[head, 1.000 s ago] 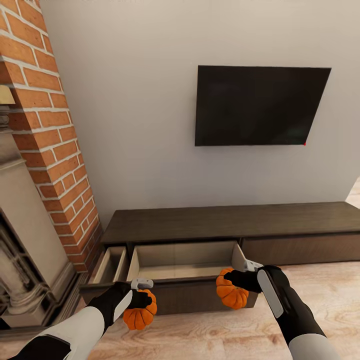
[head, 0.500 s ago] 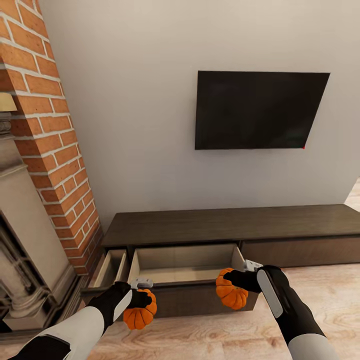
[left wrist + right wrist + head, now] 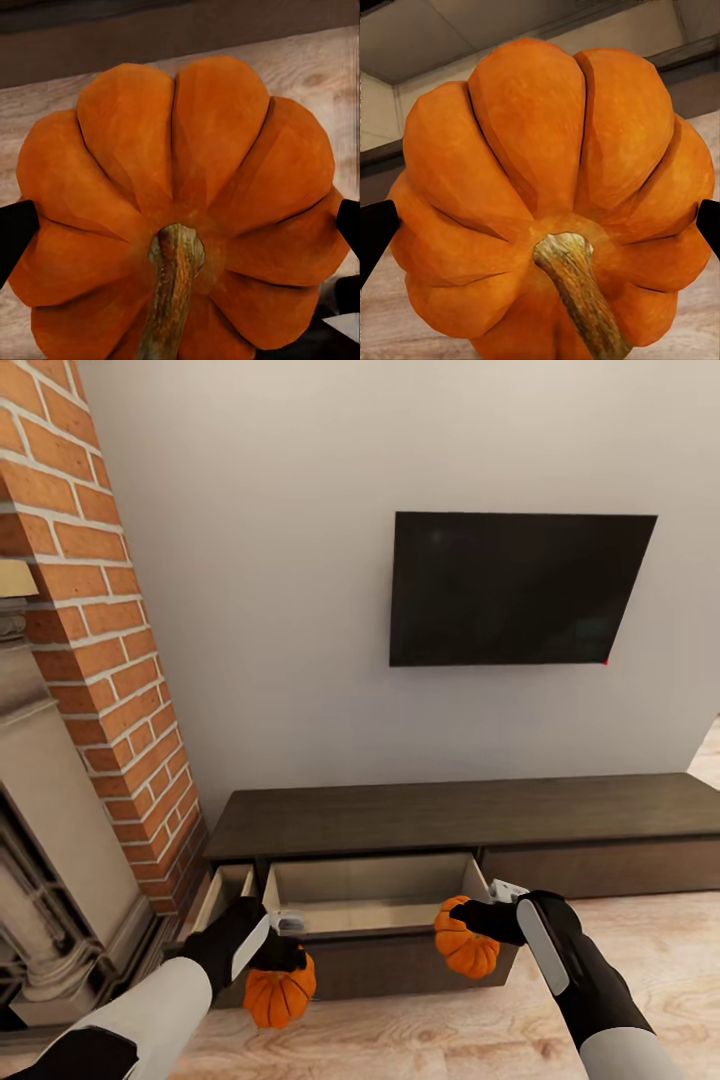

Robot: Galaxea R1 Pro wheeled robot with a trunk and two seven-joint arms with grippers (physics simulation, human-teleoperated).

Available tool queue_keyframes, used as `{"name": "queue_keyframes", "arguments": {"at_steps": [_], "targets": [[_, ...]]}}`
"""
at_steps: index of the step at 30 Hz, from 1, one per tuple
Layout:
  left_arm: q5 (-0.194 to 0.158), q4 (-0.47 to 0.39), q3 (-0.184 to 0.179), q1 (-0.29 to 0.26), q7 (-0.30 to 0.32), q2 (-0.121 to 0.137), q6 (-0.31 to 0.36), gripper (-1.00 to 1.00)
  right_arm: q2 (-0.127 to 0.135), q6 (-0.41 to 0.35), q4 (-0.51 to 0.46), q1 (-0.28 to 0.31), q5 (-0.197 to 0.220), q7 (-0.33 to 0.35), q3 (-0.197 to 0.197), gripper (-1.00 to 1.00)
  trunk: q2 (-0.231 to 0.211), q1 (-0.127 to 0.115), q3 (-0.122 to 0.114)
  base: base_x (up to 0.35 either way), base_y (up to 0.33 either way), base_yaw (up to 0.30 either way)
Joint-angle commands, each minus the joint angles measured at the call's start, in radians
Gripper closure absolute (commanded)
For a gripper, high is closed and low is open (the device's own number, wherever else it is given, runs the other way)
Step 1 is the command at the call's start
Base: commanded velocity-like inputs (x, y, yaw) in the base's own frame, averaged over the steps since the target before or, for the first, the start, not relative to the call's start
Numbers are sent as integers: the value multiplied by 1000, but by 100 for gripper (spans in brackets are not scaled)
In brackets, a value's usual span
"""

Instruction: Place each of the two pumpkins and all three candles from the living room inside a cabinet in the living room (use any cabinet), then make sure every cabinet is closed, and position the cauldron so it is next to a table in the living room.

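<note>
Orange on both sides: the left claw (image 3: 283, 957) is clamped on one pumpkin (image 3: 279, 994), the right claw (image 3: 478, 921) on the other pumpkin (image 3: 466, 944). Both hang low in front of the cabinet (image 3: 460, 812), whose wide drawer (image 3: 370, 895) stands pulled out, pale inside. The left pumpkin sits below the drawer's front edge, over the wooden floor (image 3: 640, 940); the right one is level with the drawer's front corner. In the left wrist view, dark fingertips (image 3: 15, 236) press the ribbed flanks on either side, stem (image 3: 174, 292) pointing back at the camera. These look firm, rounded and light; I'd judge the smooth ribs could slip, so a grip across the widest part, as here, seems safest.
</note>
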State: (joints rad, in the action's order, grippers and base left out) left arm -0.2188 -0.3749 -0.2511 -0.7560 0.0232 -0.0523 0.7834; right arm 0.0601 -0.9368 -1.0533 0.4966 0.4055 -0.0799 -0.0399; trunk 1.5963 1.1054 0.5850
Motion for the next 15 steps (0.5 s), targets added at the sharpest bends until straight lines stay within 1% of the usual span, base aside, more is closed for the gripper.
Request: {"name": "queue_keyframes", "arguments": {"at_steps": [1,3,6,9,11,15], "targets": [[-3,-76,-8,-3,-1,-1,96,100,-1,-4,-1,0,11,-7,0,100,-7,-4,-2,0,0,0],[-2,-126,-8,-4,-1,-2,137,100,-2,-4,-1,0,10,-7,0,100,-21,-12,-8,0,0,0],[-1,-152,-7,-22,-1,-3,157,100,-2,-4,-2,0,10,-8,0,100,-42,-23,-18,0,0,0],[-1,-159,-6,-36,1,-9,161,100,-1,-4,-1,0,10,-8,0,100,-63,-35,-27,0,0,0],[0,-161,-5,-43,-2,-22,163,100,-1,-4,-2,0,10,-8,0,100,-77,-42,-33,0,0,0],[1,-155,-6,-45,-5,-25,164,100,-5,-4,-5,0,10,-12,1,100,-105,-58,-46,0,0,0]]}}
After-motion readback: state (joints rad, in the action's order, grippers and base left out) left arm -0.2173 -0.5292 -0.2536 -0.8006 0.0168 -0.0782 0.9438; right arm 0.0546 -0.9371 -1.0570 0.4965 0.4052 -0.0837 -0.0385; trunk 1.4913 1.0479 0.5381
